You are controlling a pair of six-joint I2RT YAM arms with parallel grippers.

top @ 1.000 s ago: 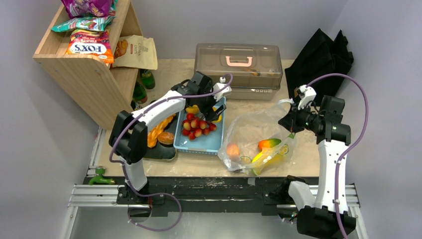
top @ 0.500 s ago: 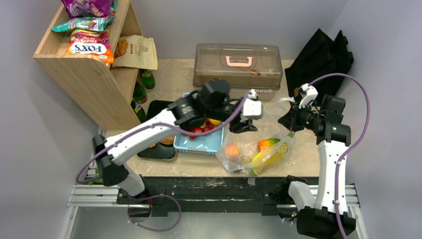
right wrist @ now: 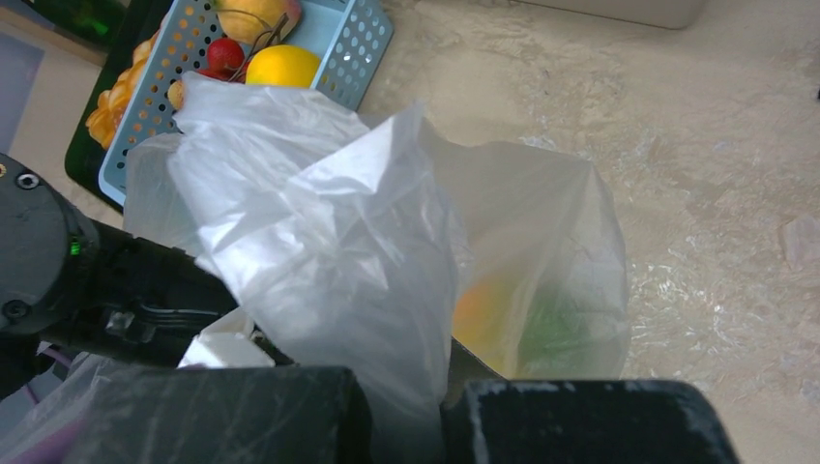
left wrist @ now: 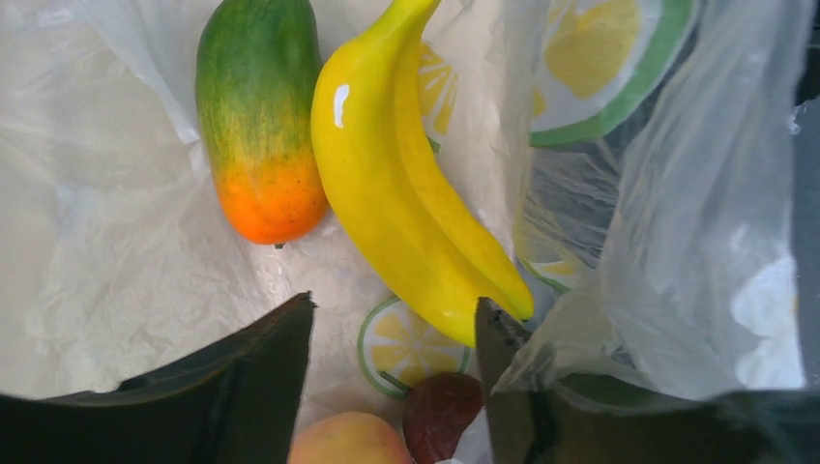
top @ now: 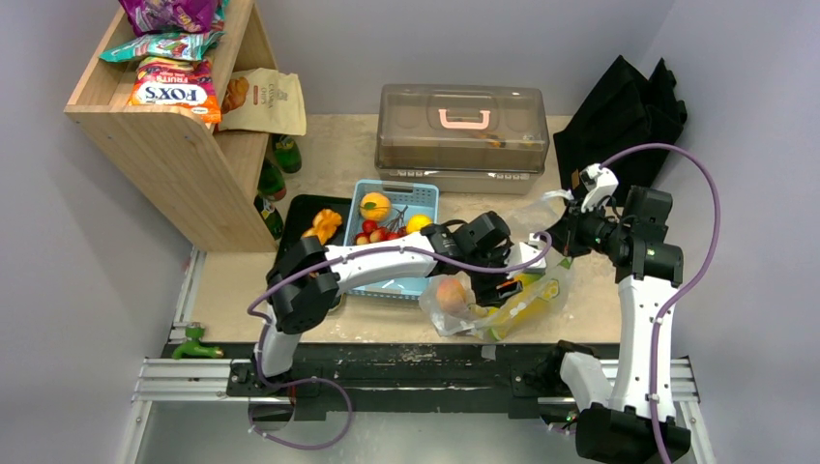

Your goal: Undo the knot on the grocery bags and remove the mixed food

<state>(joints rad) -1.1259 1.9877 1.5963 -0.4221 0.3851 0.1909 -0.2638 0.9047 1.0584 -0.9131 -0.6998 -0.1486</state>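
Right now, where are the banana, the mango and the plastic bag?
banana (left wrist: pixel 406 184): left wrist view, middle of its curved body.
mango (left wrist: pixel 256 116): left wrist view, on its green part.
plastic bag (right wrist: pixel 319 222): right wrist view, on the raised, bunched film.

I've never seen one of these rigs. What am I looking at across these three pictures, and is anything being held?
These are two robot arms, bolted side by side. The wide picture looks down from above; the other two come from a camera on each wrist. The right gripper is pinched shut on a clear plastic bag, holding its top up. The left gripper, jaws apart, reaches inside over a banana, a mango and a peach, gripping nothing visibly. Nearby are a blue basket of fruit, a black tray with bread, a lidded box and a wooden shelf.
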